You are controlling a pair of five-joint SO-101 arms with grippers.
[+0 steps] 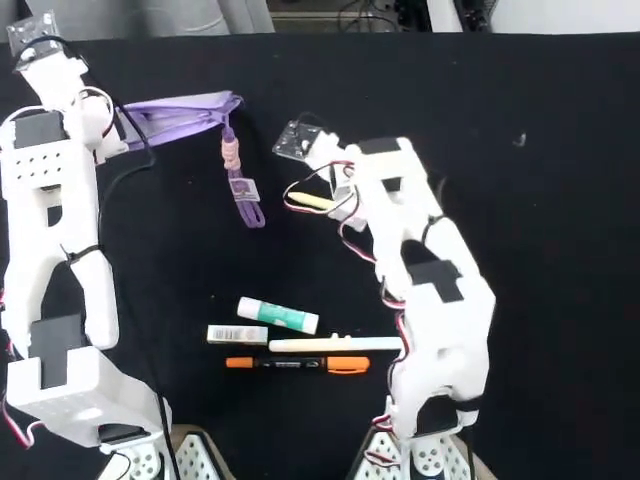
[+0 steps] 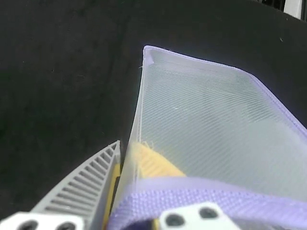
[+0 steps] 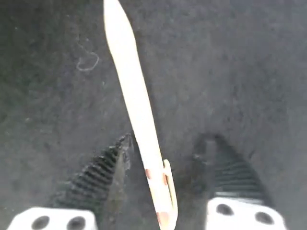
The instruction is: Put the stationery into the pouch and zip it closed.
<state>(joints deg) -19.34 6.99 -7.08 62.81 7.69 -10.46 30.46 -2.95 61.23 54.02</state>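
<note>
The left gripper (image 1: 118,128) pinches the rim of the translucent, purple-trimmed mesh pouch (image 2: 211,124), which trails limp away from its fingers. The slim cream plastic pen (image 3: 132,86) lies between the parted jaws of the right gripper (image 3: 168,139), nearer one finger and unclamped. It looks light, stiff and slick. I'd grip mid-barrel, clear of the clip.

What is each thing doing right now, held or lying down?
Pouch: clamped at its purple edge by the left fingers; zip open or shut, cannot tell.
Yellow pen: between the right fingers, which stand apart.
Glue stick: lying flat, untouched.
Eraser: lying flat, untouched.
White pen: lying flat, untouched.
Orange pen: lying flat, untouched.
</note>
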